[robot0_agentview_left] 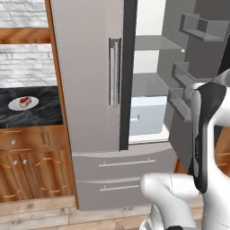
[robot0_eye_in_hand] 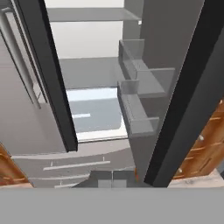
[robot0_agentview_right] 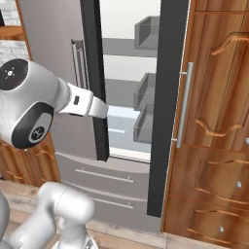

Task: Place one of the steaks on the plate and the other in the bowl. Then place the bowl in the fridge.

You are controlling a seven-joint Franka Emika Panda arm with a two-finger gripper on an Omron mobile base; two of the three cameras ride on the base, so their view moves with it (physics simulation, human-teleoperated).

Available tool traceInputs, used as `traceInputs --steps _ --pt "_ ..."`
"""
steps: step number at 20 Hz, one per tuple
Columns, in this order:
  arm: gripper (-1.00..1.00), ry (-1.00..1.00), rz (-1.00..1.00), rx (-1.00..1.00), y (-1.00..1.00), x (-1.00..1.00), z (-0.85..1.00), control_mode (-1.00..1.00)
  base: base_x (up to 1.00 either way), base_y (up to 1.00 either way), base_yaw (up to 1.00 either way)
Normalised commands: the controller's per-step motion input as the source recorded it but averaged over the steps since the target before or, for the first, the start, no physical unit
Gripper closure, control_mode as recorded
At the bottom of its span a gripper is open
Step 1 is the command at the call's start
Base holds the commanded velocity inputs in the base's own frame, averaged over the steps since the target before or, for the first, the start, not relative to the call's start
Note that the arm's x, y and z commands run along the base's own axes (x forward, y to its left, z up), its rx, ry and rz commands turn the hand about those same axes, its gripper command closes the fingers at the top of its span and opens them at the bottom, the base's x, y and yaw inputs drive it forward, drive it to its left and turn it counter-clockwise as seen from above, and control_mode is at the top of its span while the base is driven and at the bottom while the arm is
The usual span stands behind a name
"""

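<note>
Grey fridge (robot0_agentview_left: 90, 90) stands open ahead of the shut, empty claw (robot0_eye_in_hand: 112, 178).

White rounded arm (robot0_agentview_right: 29, 102) with dark joint caps, perhaps tiny markings on 1 cap.
</note>
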Motion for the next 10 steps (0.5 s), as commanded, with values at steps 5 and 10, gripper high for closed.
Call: traceInputs --steps 5,10 --pt "1.00 0.03 0.17 0.00 0.56 -0.44 -0.13 -1.00 0.00 0.00 0.00" --pt "-1.00 -0.23 0.17 -0.01 0.49 -0.39 -0.29 -1.00 0.00 0.00 0.00"
